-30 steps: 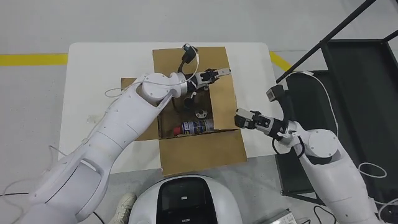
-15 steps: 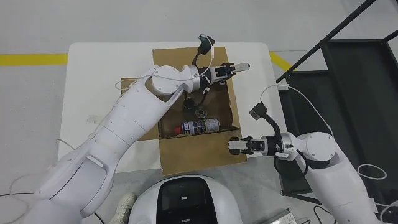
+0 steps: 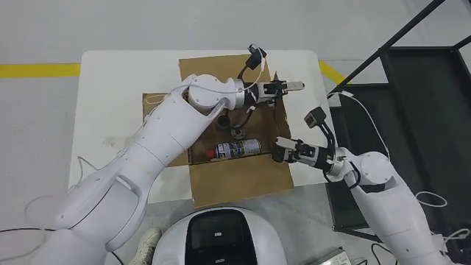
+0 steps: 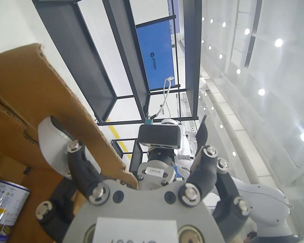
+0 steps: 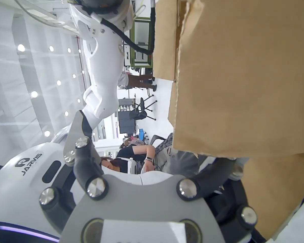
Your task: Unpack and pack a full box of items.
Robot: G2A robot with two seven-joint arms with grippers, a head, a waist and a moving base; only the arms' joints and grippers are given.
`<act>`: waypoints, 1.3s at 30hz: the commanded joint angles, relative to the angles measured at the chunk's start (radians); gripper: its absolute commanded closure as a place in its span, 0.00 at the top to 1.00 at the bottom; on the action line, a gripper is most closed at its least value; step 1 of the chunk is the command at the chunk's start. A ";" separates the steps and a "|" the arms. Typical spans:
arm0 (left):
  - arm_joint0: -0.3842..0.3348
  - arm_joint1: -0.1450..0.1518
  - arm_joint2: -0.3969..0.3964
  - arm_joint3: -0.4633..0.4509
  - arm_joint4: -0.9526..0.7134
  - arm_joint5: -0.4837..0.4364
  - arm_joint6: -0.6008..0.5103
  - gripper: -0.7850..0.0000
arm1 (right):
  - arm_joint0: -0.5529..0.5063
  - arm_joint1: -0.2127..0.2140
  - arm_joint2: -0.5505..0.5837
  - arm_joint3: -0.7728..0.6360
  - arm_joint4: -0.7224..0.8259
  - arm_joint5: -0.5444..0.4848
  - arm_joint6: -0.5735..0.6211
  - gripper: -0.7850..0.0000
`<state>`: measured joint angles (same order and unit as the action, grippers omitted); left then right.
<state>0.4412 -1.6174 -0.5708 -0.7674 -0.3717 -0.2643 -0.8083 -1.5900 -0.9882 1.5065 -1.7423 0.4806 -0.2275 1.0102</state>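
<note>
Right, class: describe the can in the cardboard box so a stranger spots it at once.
On the white table sits an open brown cardboard box. Near its robot-side wall a cylindrical can lies on its side. Unlike the small dark round items beside it, it is long and red-ended.

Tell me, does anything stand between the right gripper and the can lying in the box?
Yes: the box's side wall. The right gripper sits at that wall, and the can lies inside just beyond it.

White table (image 3: 110,96) on grey floor (image 3: 73,7) with yellow line (image 3: 37,70), black shelving (image 3: 419,81) beside
</note>
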 commanded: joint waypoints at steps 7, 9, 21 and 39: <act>0.038 0.032 -0.056 -0.035 0.064 -0.040 -0.028 1.00 | -0.027 -0.008 0.042 0.045 0.093 -0.063 -0.121 1.00; 0.059 0.049 -0.080 -0.069 0.089 -0.040 -0.032 1.00 | -0.034 -0.011 0.048 0.051 0.101 -0.086 -0.170 1.00; 0.299 0.188 -0.310 -0.480 0.312 0.072 -0.061 1.00 | 0.004 -0.037 0.018 0.077 -0.237 -0.077 -0.671 1.00; 0.488 0.287 -0.602 -0.742 0.462 0.194 -0.075 1.00 | 0.116 -0.058 -0.116 0.178 -0.528 0.094 -0.690 1.00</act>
<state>0.9242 -1.3339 -1.1587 -1.5046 0.0881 -0.0725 -0.8867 -1.4695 -1.0462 1.3902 -1.5601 -0.0455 -0.1336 0.3089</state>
